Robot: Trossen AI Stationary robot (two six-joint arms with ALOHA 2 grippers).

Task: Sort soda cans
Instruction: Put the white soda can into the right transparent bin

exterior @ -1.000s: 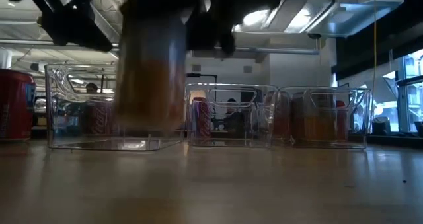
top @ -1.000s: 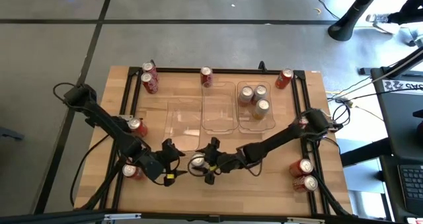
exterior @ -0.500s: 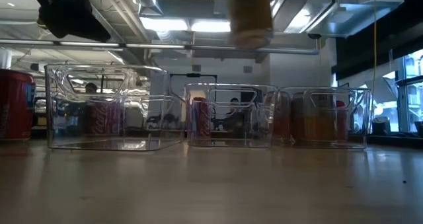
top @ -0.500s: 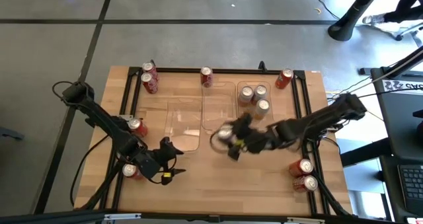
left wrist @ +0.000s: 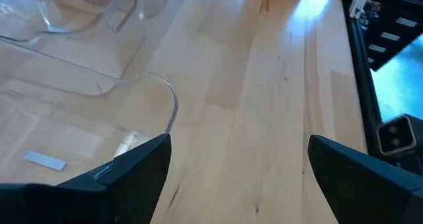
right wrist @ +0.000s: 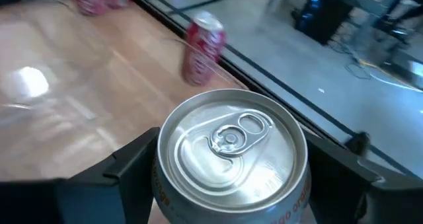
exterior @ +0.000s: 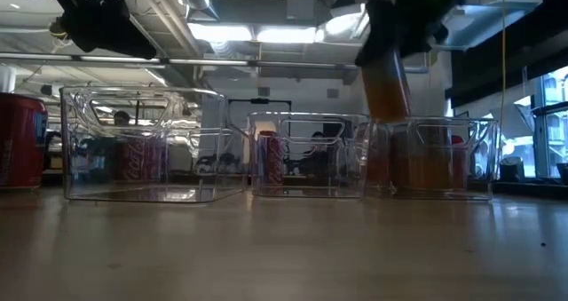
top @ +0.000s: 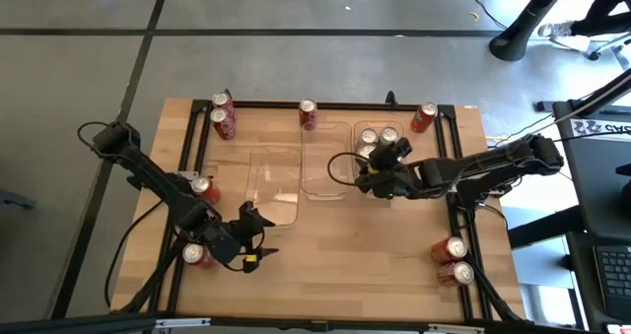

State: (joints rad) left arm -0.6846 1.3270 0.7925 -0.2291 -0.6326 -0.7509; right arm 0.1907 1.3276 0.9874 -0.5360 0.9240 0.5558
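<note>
1. Swinging up from the lower centre of the high view, the right gripper (top: 380, 179) has carried its gold-bodied metal soda can with a silver top (right wrist: 230, 149) to the near edge of the right-hand clear rectangular plastic tray (top: 380, 188), right of frame centre; its fingers grasp the can's sides.
2. That tray already shows the silver tops of gold cans (top: 379, 136) in its far end; the middle clear tray (top: 328, 157) looks bare; red-bodied cans, such as one (top: 309, 113) at top centre, stand loose round the wooden table (top: 375, 260).
3. In the low view the held can hangs above the tray's left wall, not yet inside.
4. Risks, as I judge them: lowering here could catch the rim and tip the can; releasing too high could topple it against the others.
5. Left gripper (top: 248, 243) waits at lower left, fingers spread, holding nothing.
</note>
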